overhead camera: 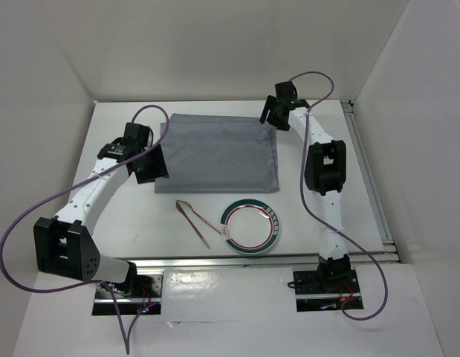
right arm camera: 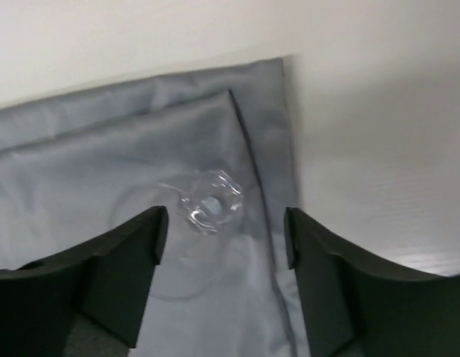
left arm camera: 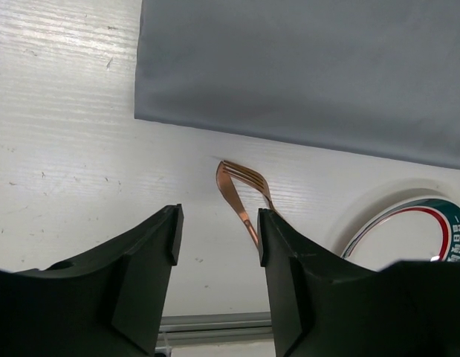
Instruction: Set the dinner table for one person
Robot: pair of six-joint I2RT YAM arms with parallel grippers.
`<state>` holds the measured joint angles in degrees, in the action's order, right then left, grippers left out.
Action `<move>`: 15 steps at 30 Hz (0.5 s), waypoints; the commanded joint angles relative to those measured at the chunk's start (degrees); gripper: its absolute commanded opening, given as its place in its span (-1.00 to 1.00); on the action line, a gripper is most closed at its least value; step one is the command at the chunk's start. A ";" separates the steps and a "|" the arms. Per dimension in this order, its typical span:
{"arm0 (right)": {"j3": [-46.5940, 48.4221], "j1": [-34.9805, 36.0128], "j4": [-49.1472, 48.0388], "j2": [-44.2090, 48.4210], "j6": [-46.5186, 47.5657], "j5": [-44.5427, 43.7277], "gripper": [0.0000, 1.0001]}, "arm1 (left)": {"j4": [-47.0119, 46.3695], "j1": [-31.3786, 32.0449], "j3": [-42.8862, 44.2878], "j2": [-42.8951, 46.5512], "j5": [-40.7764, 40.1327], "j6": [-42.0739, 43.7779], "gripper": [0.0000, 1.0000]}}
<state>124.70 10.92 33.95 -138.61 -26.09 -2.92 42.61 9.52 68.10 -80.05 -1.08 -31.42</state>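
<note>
The big white dinner table (overhead camera: pixel 148 232), lying under everything, is looking only partly set. The grey cloth (overhead camera: pixel 218 152) is lying toward the far side, with a clear glass (right arm camera: pixel 209 207) sitting on its far right corner. The plate (overhead camera: pixel 251 225) and copper fork (overhead camera: pixel 194 218) are waiting close together on the near side, off the cloth. The left gripper (left arm camera: pixel 218 223) is hanging by the cloth's left edge, the right gripper (right arm camera: pixel 225 219) over the glass, both with fingers spread, holding nothing

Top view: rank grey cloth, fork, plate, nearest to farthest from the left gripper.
1. grey cloth: its left edge lies right beside the left gripper.
2. fork: on the table, toward the arm bases and to the right.
3. plate: past the fork, farther right.
</note>
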 commanded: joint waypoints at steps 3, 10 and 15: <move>6.69 1.04 -0.20 0.96 0.25 0.54 0.77 | 2.65 2.17 1.86 3.23 1.08 2.06 0.43; 4.24 1.04 0.32 12.11 0.77 1.16 0.99 | 2.13 10.16 0.20 4.38 2.31 -0.92 0.45; -13.31 1.04 -2.21 30.70 1.39 0.46 0.99 | -0.76 21.12 -0.86 3.32 2.31 -5.75 0.26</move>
<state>117.69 11.44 33.61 -122.89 -25.61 -1.98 44.31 25.54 67.92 -77.41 0.25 -33.82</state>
